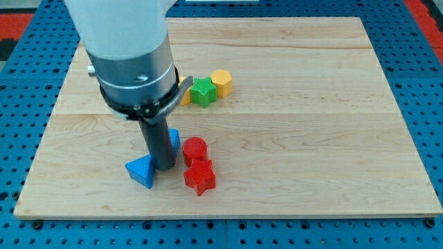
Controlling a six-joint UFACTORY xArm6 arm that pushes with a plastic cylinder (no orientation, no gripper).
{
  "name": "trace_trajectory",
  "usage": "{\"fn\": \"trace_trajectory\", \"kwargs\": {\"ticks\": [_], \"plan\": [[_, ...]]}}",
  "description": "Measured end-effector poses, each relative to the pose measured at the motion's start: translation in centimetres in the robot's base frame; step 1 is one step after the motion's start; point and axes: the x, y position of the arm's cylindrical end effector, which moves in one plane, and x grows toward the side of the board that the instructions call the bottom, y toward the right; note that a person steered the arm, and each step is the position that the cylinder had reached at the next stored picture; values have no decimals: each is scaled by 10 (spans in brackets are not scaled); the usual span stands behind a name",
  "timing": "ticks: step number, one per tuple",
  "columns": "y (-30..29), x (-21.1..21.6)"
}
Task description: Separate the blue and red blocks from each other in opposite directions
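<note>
My tip [164,166] rests on the board between the blue and red blocks. A blue triangular block [141,170] lies just to its left, touching or nearly touching the rod. A second blue block [174,138] peeks out behind the rod, mostly hidden. A red cylinder [194,150] stands just right of the tip. A red star-shaped block [200,178] lies below the cylinder, touching it.
A green star-shaped block [203,91] and a yellow hexagonal block [221,81] sit together near the view's top middle. Another yellow block [184,90] is partly hidden behind the arm. The wooden board [311,138] lies on a blue pegboard.
</note>
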Motion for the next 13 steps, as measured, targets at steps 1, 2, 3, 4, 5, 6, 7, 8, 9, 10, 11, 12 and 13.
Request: {"fn": "trace_trajectory", "kwargs": {"ticks": [1,2,3,4,5,6,7,8,9,10,11,12,13], "plan": [[2,-18],[17,-26],[28,-32],[28,-24],[29,-17],[45,-19],[3,-15],[-10,13],[1,32],[18,36],[18,49],[18,72],[27,83]]}}
